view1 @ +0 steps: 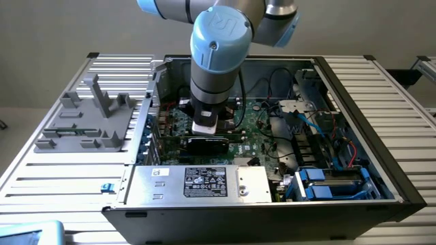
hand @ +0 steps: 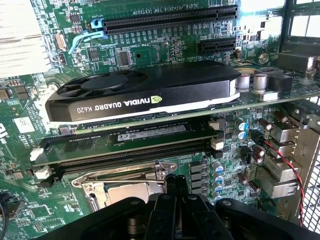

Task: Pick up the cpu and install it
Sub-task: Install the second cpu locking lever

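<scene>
My gripper (hand: 176,180) is shut, its two black fingers pressed together with nothing visible between them. The tips hang just over the metal-edged socket frame (hand: 90,182) on the green motherboard (hand: 150,50). Inside that frame lies a flat silver-grey surface that looks like the cpu (hand: 125,192), partly hidden by the gripper body. Whether the fingertips touch it I cannot tell. In the exterior view the arm reaches straight down into the open computer case (view1: 381,168), and the gripper (view1: 204,133) sits low over the board near the case's middle.
A black NVIDIA graphics card (hand: 145,92) stands just beyond the socket, with long slots (hand: 125,150) between them. Capacitors and a red wire (hand: 285,160) lie to one side. A grey fixture with upright posts (view1: 92,120) rests on the slatted table at the exterior view's left. Power supply (view1: 197,184) fills the left part of the case front.
</scene>
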You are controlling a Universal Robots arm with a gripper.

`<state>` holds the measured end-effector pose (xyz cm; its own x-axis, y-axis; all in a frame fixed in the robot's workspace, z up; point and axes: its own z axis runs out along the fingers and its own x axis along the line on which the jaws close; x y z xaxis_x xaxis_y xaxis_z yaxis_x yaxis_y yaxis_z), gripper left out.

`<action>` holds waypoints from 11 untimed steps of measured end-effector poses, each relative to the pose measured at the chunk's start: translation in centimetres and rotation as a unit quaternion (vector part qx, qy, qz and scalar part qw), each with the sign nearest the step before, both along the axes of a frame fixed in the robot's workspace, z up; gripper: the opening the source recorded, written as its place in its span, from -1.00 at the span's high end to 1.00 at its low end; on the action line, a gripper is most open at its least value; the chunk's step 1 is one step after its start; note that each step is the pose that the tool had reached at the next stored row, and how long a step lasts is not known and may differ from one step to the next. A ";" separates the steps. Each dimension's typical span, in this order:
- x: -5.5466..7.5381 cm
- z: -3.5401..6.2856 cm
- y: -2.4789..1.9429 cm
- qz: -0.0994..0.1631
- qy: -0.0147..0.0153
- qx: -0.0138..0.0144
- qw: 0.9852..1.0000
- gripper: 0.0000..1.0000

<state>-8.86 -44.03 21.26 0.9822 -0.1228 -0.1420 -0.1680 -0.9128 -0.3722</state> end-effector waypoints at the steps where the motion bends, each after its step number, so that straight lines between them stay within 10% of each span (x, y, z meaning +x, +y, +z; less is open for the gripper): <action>1: 0.0 -0.06 0.00 0.000 0.000 0.000 1.000 0.76; 11: 0.0 -0.74 0.00 0.000 0.000 0.000 1.000 0.76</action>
